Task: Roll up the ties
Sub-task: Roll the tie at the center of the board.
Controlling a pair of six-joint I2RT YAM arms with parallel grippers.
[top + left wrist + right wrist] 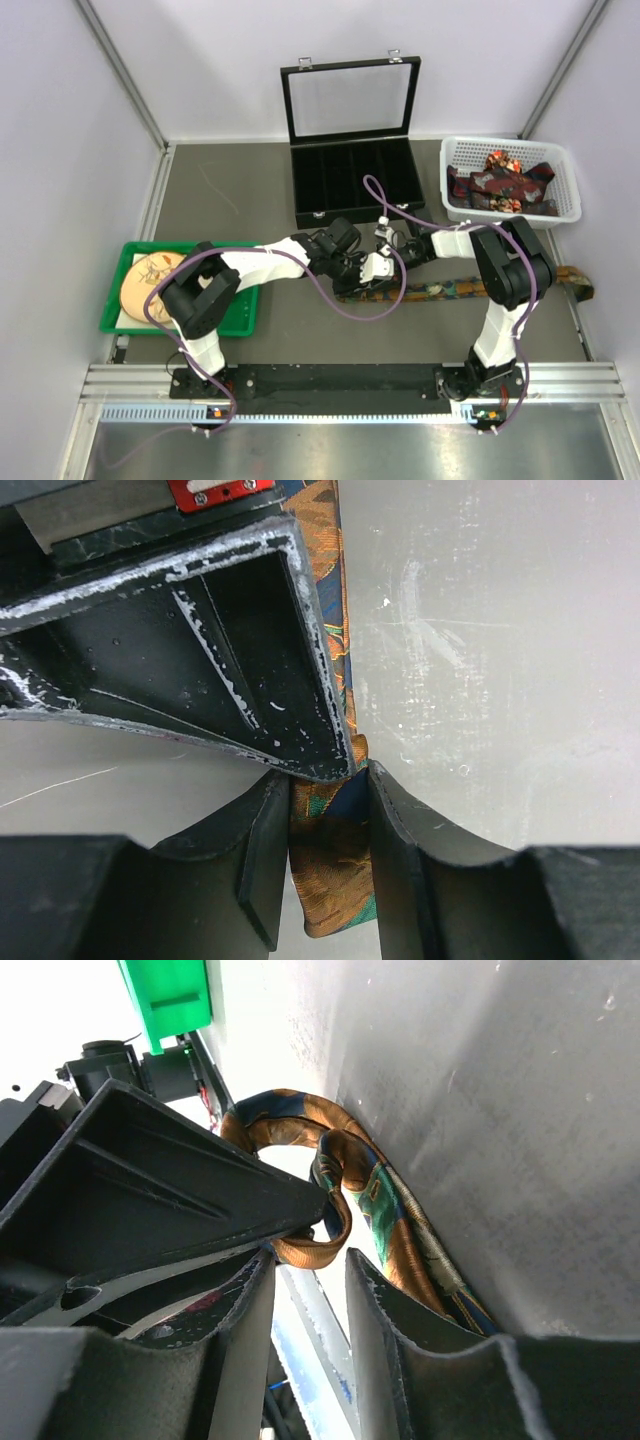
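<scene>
One tie (470,289) lies stretched along the table from the centre to the right edge. Its near end is curled into a small loop, seen in the right wrist view (375,1195). My left gripper (362,272) is at that end and is shut on the tie's orange and green tip (330,870), which fills the gap between the fingers (262,850). My right gripper (388,252) sits right against it, with its jaws a little apart and nothing between them (310,1260). The curled tip touches only its left fingertip. More ties (500,185) lie heaped in the white basket (565,170).
An open black case (355,180) with divided compartments stands at the back centre, lid upright. A green tray (240,315) holding a round wooden disc (150,280) sits at the left. Purple cables loop over the arms near the centre.
</scene>
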